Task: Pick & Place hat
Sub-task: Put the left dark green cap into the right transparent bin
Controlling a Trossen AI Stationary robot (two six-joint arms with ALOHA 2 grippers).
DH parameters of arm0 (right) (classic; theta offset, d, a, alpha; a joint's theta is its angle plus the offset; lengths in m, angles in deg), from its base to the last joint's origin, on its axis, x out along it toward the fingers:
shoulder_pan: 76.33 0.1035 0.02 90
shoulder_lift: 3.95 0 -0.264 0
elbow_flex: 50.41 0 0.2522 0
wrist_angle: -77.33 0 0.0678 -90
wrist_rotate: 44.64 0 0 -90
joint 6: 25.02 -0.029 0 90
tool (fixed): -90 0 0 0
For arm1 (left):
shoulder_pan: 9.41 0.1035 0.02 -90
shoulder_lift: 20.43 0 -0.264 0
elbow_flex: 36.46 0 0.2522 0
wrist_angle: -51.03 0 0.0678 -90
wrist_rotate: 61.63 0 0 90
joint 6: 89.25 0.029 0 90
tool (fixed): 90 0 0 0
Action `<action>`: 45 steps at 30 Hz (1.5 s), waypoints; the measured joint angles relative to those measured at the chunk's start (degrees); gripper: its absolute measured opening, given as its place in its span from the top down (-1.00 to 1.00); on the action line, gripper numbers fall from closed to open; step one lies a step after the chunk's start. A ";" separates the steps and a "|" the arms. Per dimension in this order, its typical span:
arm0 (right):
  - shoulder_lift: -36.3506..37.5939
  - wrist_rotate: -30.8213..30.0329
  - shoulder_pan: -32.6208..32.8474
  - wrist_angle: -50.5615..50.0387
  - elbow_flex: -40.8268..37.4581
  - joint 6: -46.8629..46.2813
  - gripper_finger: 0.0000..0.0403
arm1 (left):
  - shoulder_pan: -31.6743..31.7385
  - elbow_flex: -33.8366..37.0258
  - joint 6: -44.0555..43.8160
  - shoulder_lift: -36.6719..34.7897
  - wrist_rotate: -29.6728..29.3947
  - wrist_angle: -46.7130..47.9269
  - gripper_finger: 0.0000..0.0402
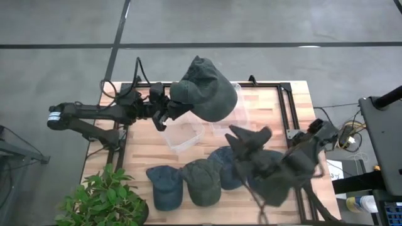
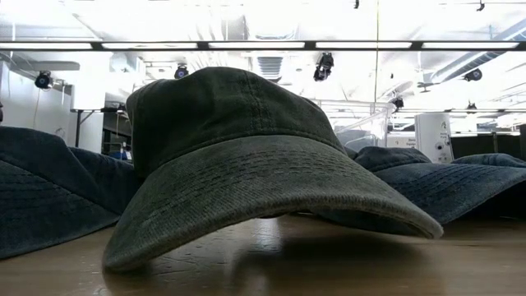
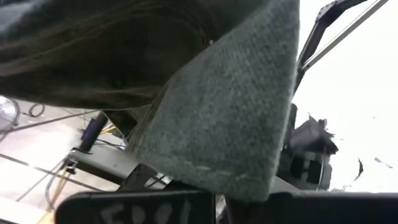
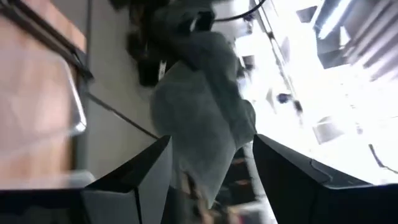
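Right now the left gripper (image 1: 168, 113) is clamped on the edge of a dark green hat (image 1: 204, 90), holding it in the air with the crown swung out past the fingers toward the far edge of the tabletop (image 1: 264, 116). The hat's long axis, brim to back, runs roughly in line with the left arm, and one clear plastic bin (image 1: 183, 137) sits just beside and below the gripper, on the side nearer the plant (image 1: 103, 198). So, as I judge it, the coming move turns on bringing the hat and the right gripper together, for the right gripper to grip the hat in the air.

Beyond the bin, the right gripper (image 4: 211, 180) stands wide with nothing between its fingers, hovering over the hats on the side of the bin toward the right arm; the wrist view looks through the gap at the lifted hat well apart from it.

Counting: one hat is held aloft, and about four more lie on the tabletop near the front edge, though the right arm hides part of that group, so the count is uncertain. Two clear plastic bins and one plant are in view.
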 joint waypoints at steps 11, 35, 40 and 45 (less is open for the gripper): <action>-3.50 -3.27 -2.08 -10.95 0.03 -5.96 -0.09 | -0.07 0.00 -5.12 -0.41 6.83 0.07 0.98; -2.78 -3.46 -5.05 -10.94 0.00 -12.53 0.94 | 0.00 0.15 -4.81 -0.31 7.40 4.67 0.74; -2.80 -2.77 -5.47 -10.76 0.00 -12.50 0.95 | -0.09 0.15 -1.83 -0.26 7.19 7.31 0.50; -2.78 -2.74 -6.94 -10.78 0.05 -11.74 0.95 | 0.00 0.15 -1.80 -0.31 5.27 11.47 0.18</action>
